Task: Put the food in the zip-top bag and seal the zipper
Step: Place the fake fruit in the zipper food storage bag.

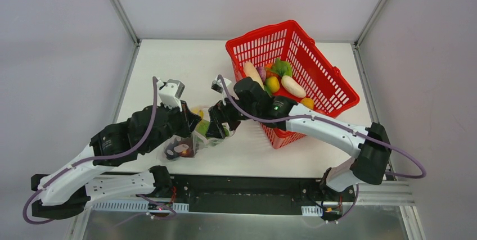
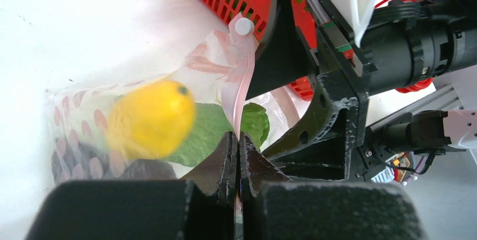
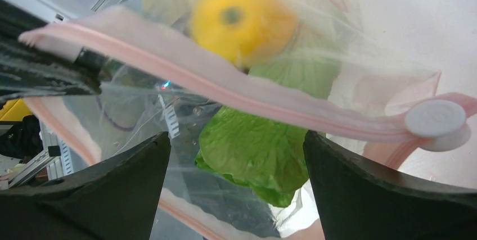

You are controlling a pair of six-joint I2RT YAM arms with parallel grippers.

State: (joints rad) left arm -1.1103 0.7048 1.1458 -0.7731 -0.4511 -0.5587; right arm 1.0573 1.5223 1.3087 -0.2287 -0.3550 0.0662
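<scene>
The clear zip-top bag [image 1: 185, 145] lies on the table between the two arms. My left gripper [image 2: 237, 137] is shut on the bag's mouth edge, pinching the pink zipper [image 2: 243, 91] strip. Inside the bag are food pieces: a yellow round fruit [image 2: 151, 117], blurred, a green leafy piece [image 3: 259, 150] and a dark piece [image 2: 143, 168]. My right gripper [image 3: 236, 141] stands open at the bag's mouth, its fingers [image 3: 112, 189] either side of the leaf and just below the zipper [image 3: 225, 85]. The white slider [image 3: 436, 119] sits at the strip's end. More food [image 1: 292, 86] lies in the basket.
The red mesh basket [image 1: 326, 77] stands at the back right, tilted, close behind the right arm's wrist. The table's white walls rise on the left, right and back.
</scene>
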